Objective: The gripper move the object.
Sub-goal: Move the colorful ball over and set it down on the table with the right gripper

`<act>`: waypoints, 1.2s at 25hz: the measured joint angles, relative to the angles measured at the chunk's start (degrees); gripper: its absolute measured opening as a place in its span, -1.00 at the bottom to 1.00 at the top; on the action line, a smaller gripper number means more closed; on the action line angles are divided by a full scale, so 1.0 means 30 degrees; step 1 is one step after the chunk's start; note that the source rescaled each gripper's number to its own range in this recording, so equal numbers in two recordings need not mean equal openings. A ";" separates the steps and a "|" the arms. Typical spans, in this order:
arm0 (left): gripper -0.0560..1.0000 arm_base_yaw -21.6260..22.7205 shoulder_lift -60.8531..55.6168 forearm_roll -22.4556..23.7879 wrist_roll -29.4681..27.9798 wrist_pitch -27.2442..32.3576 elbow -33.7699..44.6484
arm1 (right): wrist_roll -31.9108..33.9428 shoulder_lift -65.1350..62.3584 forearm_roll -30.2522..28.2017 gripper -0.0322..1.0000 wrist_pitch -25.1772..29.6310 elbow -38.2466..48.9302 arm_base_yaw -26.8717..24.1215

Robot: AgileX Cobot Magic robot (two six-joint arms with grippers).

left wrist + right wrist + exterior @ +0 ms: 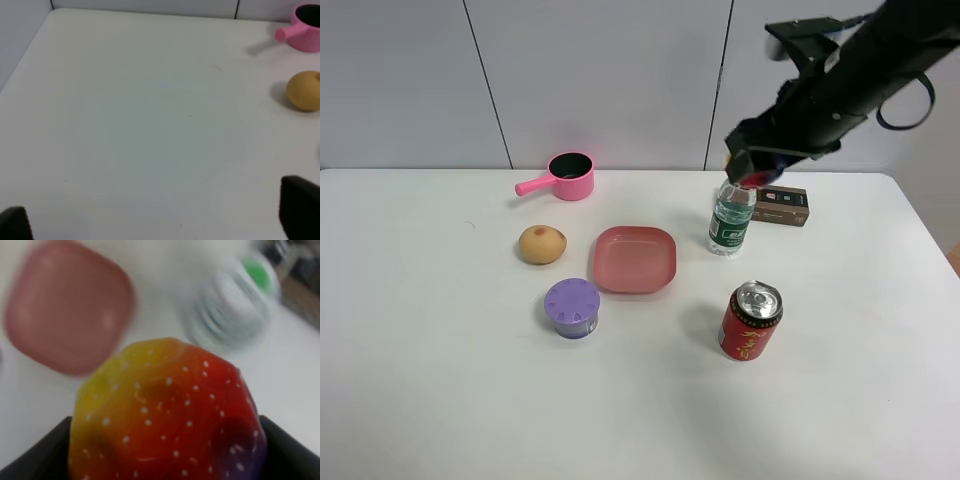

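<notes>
My right gripper is shut on the glittery rainbow ball and holds it in the air just above the cap of the water bottle. In the exterior high view only red, blue-purple and yellow bits of the ball show around the black jaws. In the right wrist view the ball fills the foreground, red and yellow with white flecks, with the blurred pink plate and the bottle below it. My left gripper is open over bare table, only its black fingertips showing; it is out of the exterior high view.
On the white table stand a pink square plate, a tan egg-shaped object, a purple lidded cup, a red can, a pink toy pot and a dark box behind the bottle.
</notes>
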 joint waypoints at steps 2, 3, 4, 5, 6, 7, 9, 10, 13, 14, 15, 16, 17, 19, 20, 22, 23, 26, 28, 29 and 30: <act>1.00 0.0000 0.0000 0.0000 0.0000 0.0000 0.0000 | 0.0322 0.1029 -0.0024 -0.94 0.0935 -0.1896 0.0807; 1.00 0.0000 0.0000 0.0000 0.0000 0.0000 0.0000 | 0.0361 0.1689 -0.0087 -0.94 0.1528 -0.2932 0.1249; 1.00 0.0000 0.0000 0.0000 0.0000 0.0000 0.0000 | 0.0383 0.2279 -0.0108 -0.94 0.2139 -0.3959 0.1715; 1.00 0.0000 0.0000 0.0000 0.0000 0.0000 0.0000 | 0.0454 0.3018 -0.0181 -0.94 0.2627 -0.4788 0.2122; 1.00 0.0000 0.0000 0.0000 0.0000 0.0000 0.0000 | 0.0533 0.3762 -0.0289 -0.94 0.3170 -0.5745 0.2628; 1.00 0.0000 0.0000 0.0000 0.0000 0.0000 0.0000 | 0.0573 0.4499 -0.0385 -0.94 0.3626 -0.6675 0.3138; 1.00 0.0000 0.0000 0.0000 0.0000 0.0000 0.0000 | 0.0707 0.5813 -0.0554 -0.94 0.4353 -0.8268 0.4051; 1.00 0.0000 0.0000 0.0000 0.0000 0.0000 0.0000 | 0.0707 0.6494 -0.0578 -0.94 0.4734 -0.9114 0.4529; 1.00 0.0000 0.0000 0.0000 0.0000 0.0000 0.0000 | 0.0721 0.8246 -0.0578 -0.94 0.5527 -1.1267 0.5844; 1.00 0.0000 0.0000 0.0000 0.0000 0.0000 0.0000 | 0.0704 0.8791 -0.0578 -0.94 0.5650 -1.1923 0.6282; 1.00 0.0000 0.0000 0.0000 0.0000 0.0000 0.0000 | 0.0657 0.9197 -0.0578 -0.94 0.5667 -1.2390 0.6707; 1.00 0.0000 0.0000 0.0000 0.0000 0.0000 0.0000 | 0.0611 0.9621 -0.0560 -0.94 0.5667 -1.2843 0.7056; 1.00 0.0000 0.0000 0.0000 0.0000 0.0000 0.0000 | 0.0501 0.9988 -0.0560 -0.94 0.5689 -1.3175 0.7461; 1.00 0.0000 0.0000 0.0000 0.0000 0.0000 0.0000 | 0.0295 1.0471 -0.0560 -0.94 0.5688 -1.3484 0.8181; 1.00 0.0000 0.0000 0.0000 0.0000 0.0000 0.0000 | 0.0194 1.0654 -0.0543 -0.94 0.5688 -1.3529 0.8572; 1.00 0.0000 0.0000 0.0000 0.0000 0.0000 0.0000 | 0.0023 1.0927 -0.0542 -0.94 0.5688 -1.3543 0.9303; 1.00 0.0000 0.0000 0.0000 0.0000 0.0000 0.0000 | -0.0024 1.1072 -0.0525 -0.94 0.5609 -1.3543 0.9584; 1.00 0.0000 0.0000 0.0000 0.0000 0.0000 0.0000 | -0.0068 1.1276 -0.0501 -0.94 0.4775 -1.3543 1.0407; 1.00 0.0000 0.0000 0.0000 0.0000 0.0000 0.0000 | -0.0085 1.1357 -0.0501 -0.94 0.3994 -1.3584 1.0839; 1.00 0.0000 0.0000 0.0000 0.0000 0.0000 0.0000 | -0.0085 1.1437 -0.0501 -0.94 0.3557 -1.3581 1.1017; 1.00 0.0000 0.0000 0.0000 0.0000 0.0000 0.0000 | -0.0085 1.1553 -0.0482 -0.94 0.3216 -1.3581 1.1108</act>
